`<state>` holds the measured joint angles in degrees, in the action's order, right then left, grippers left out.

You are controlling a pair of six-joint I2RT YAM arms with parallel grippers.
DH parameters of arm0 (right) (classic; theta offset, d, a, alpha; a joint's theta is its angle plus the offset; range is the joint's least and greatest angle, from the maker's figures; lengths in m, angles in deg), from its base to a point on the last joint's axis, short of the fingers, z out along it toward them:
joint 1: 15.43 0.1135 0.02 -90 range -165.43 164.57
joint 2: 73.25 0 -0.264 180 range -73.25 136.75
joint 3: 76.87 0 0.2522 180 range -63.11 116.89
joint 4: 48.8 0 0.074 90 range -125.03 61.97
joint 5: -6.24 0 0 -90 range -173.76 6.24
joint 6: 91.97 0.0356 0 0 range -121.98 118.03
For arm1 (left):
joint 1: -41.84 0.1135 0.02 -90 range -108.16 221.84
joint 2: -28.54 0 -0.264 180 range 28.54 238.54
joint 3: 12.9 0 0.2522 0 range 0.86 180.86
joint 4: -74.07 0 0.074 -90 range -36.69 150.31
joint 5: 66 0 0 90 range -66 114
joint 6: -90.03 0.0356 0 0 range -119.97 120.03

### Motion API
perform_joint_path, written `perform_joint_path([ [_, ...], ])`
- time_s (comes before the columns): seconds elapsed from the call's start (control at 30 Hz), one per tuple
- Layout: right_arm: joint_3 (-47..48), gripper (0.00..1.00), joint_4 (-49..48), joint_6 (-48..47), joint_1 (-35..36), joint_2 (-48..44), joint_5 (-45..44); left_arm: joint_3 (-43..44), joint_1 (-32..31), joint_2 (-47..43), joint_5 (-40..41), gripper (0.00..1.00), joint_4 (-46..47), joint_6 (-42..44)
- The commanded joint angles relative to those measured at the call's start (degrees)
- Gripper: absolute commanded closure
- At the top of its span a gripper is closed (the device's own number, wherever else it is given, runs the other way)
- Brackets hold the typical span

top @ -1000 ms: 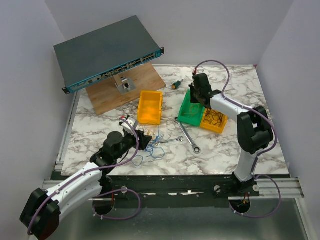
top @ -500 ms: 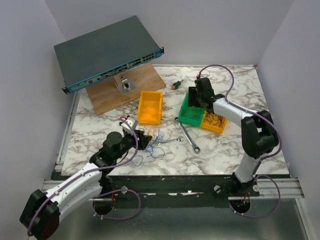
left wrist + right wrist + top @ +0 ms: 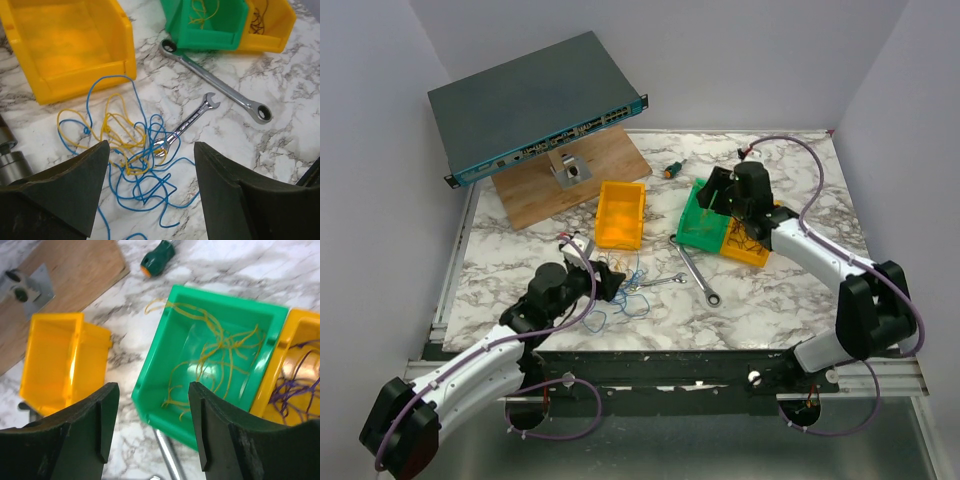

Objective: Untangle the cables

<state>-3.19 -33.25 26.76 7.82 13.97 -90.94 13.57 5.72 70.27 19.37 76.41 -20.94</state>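
Well, taking the overhead view as my clock face, with 12 at the far edge:

- The marble table (image 3: 790, 300) carries everything.
- A dark network switch (image 3: 530, 100) sits tilted at 10 o'clock, propped over a wooden board (image 3: 610, 165).
- My left end effector (image 3: 151, 150) is at 7 o'clock. Its fingers are spread apart with nothing between them, poised above the tangle.
- My right end effector (image 3: 152, 390) is at 1 o'clock. Its fingers are likewise apart and hold nothing, above the green bin.
- An empty yellow bin (image 3: 620, 213) stands just 11 o'clock of centre.
- The green bin (image 3: 155, 385) at 2 o'clock holds loose yellow wires (image 3: 220, 355).
- A smaller yellow bin (image 3: 295, 335) touches the green one on its 4 o'clock side and holds purple wires (image 3: 295, 385).
- A long wrench (image 3: 220, 85) lies flat at 5 o'clock, with one end just beside the green bin.
- The cables (image 3: 132, 142), blue and yellow loops knotted together, lie on the table at 7 o'clock, near the empty yellow bin.
- A small wrench (image 3: 192, 120) lies at 6 o'clock, with its ring end caught among the blue loops.
- A green-handled screwdriver (image 3: 157, 257) lies at 12 o'clock.
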Motion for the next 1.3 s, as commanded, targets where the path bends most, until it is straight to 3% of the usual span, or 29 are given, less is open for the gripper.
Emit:
perform_joint_path([
  [0.0,-9.57,0.34,-9.08,3.53,0.05,-5.93,12.02,5.46,-0.05,1.89,9.31,0.28,-10.53,-4.36],
  [0.17,-16.47,0.34,-14.69,5.34,0.57,-5.84,20.63,10.04,-0.06,6.23,12.05,0.28,-19.76,-8.96],
  [0.6,-23.85,0.38,-30.32,4.58,6.39,-5.47,26.08,16.16,1.25,23.30,12.19,0.47,-15.05,-10.32],
  [0.7,-24.35,0.38,-32.50,5.02,8.60,-4.17,27.36,18.14,1.32,27.52,11.86,0.67,-14.47,-10.84],
  [0.77,-23.53,0.39,-31.90,5.24,10.42,-2.85,27.86,18.54,1.32,28.22,10.37,0.89,-13.42,-10.73],
  [0.8,-22.93,0.39,-31.25,5.31,11.58,-1.87,28.33,18.66,1.31,27.82,9.38,1.00,-13.13,-10.44],
  [0.97,-21.80,0.34,-31.99,7.65,17.27,1.89,31.91,18.33,1.31,21.84,7.87,1.00,-15.50,-9.43],
  [1.27,-20.47,0.33,-27.69,8.37,20.04,3.82,29.49,19.40,1.31,4.98,4.87,1.00,-26.91,-6.99],
])
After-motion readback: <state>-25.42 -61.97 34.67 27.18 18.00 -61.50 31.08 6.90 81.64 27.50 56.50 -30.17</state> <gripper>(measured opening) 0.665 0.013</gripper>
